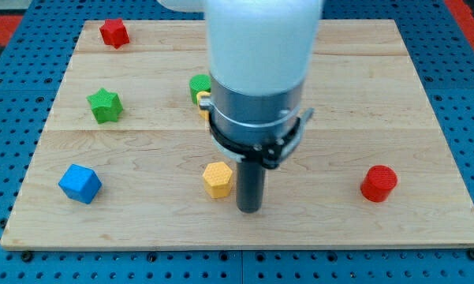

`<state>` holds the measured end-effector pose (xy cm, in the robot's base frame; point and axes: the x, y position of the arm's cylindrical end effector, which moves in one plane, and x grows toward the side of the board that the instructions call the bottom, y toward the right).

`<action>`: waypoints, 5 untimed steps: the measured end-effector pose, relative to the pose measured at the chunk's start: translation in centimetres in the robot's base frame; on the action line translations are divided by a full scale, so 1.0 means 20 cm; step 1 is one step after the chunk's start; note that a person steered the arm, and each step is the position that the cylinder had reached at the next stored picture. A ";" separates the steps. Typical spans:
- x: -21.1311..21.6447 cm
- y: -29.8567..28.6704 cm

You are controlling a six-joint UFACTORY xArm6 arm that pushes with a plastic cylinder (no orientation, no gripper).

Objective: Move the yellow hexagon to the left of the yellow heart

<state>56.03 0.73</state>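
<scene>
The yellow hexagon (218, 179) lies on the wooden board at the lower middle. My tip (250, 208) stands just right of it and slightly lower, close to or touching its right side. A small yellow piece (203, 102), likely the yellow heart, peeks out at the arm's left edge, right below a green block (199, 86); the arm hides most of both.
A red star-like block (113, 33) sits at the top left. A green star (104, 105) is at the left. A blue cube-like block (80, 183) is at the lower left. A red cylinder (378, 183) is at the lower right. The wooden board (394, 95) rests on blue pegboard.
</scene>
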 end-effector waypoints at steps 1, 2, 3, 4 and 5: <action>-0.21 0.06; -0.01 -0.04; -0.15 -0.30; -0.10 -0.38; -0.29 -0.52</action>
<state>50.24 -9.67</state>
